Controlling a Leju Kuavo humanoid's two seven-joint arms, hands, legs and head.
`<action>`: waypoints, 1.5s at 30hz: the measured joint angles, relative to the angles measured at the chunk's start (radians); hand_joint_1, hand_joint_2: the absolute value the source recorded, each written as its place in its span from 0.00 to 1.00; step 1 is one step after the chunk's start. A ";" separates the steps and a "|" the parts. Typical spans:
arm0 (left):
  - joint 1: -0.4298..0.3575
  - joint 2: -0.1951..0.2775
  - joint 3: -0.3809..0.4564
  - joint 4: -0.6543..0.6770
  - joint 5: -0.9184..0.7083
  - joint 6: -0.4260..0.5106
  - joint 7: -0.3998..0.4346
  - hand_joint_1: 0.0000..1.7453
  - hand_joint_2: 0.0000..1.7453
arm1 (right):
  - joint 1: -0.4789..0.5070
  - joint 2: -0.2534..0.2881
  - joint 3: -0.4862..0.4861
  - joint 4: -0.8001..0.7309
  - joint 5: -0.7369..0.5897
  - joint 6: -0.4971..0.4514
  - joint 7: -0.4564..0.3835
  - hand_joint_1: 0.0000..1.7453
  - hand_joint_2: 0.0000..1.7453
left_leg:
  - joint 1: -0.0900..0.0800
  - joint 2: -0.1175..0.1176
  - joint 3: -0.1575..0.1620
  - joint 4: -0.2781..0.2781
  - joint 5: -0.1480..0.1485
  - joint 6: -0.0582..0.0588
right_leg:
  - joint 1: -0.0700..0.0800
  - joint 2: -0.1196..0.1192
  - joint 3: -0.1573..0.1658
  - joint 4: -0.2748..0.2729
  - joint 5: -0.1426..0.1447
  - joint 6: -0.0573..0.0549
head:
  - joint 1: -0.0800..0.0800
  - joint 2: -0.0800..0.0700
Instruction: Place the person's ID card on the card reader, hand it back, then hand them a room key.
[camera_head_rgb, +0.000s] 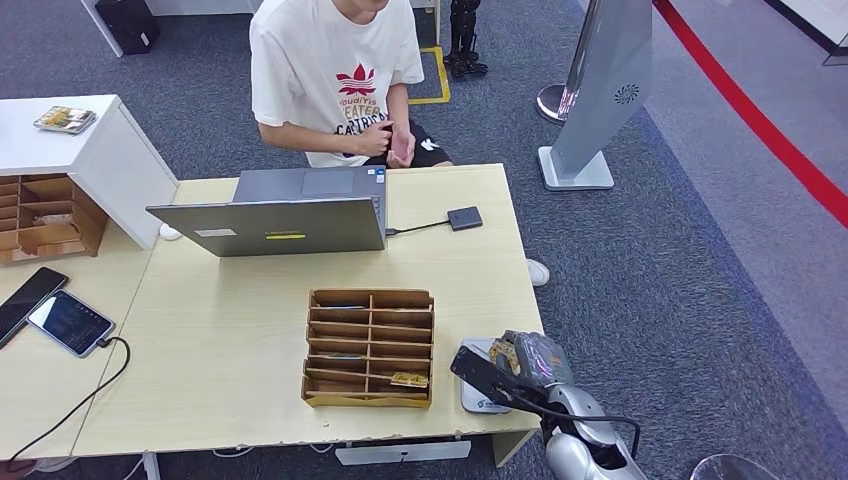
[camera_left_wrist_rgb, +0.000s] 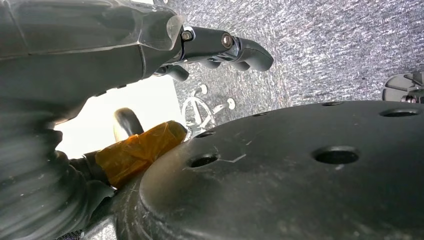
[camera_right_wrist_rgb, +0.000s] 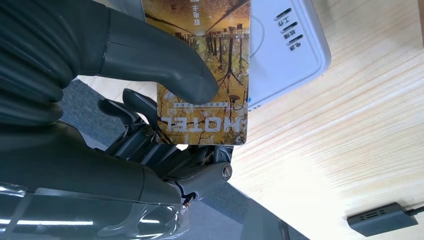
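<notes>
With our right hand (camera_right_wrist_rgb: 150, 75) pinching the HOTEL-printed room key (camera_right_wrist_rgb: 205, 75) between thumb and fingers over the white card reader (camera_right_wrist_rgb: 290, 50), we judge handover pending; our left hand's (camera_left_wrist_rgb: 220, 47) fingers hang open, holding nothing.

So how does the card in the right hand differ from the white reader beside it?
The card is thin, with a yellow-brown tree photo and the word HOTEL; the card reader is a thicker plain white box with slots and small labels. The card is pinched in the right hand, lifted and overlapping the reader's edge; the reader lies flat on the table. Both have rounded corners.
</notes>
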 joint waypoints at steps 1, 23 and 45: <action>0.000 0.000 0.000 0.000 0.000 0.000 0.000 0.00 1.00 | 0.000 0.000 0.000 0.000 0.000 0.000 0.000 1.00 1.00 | 0.000 0.000 0.000 0.000 0.000 0.000 | 0.000 0.000 0.000 0.000 0.000 0.000 | 0.000 0.000; 0.000 -0.001 -0.003 0.000 0.003 0.002 0.000 0.00 1.00 | 0.004 0.000 0.000 0.000 0.000 0.001 0.001 1.00 1.00 | 0.000 0.000 0.001 0.000 0.000 0.000 | 0.000 0.000 0.001 0.000 0.000 0.000 | 0.000 0.000; -0.001 -0.001 -0.010 0.000 0.005 0.003 0.003 0.00 1.00 | 0.008 0.000 0.000 -0.002 0.000 0.001 0.001 1.00 1.00 | 0.000 0.000 0.002 0.000 0.000 0.000 | 0.000 0.000 0.002 0.000 0.000 0.000 | 0.000 0.000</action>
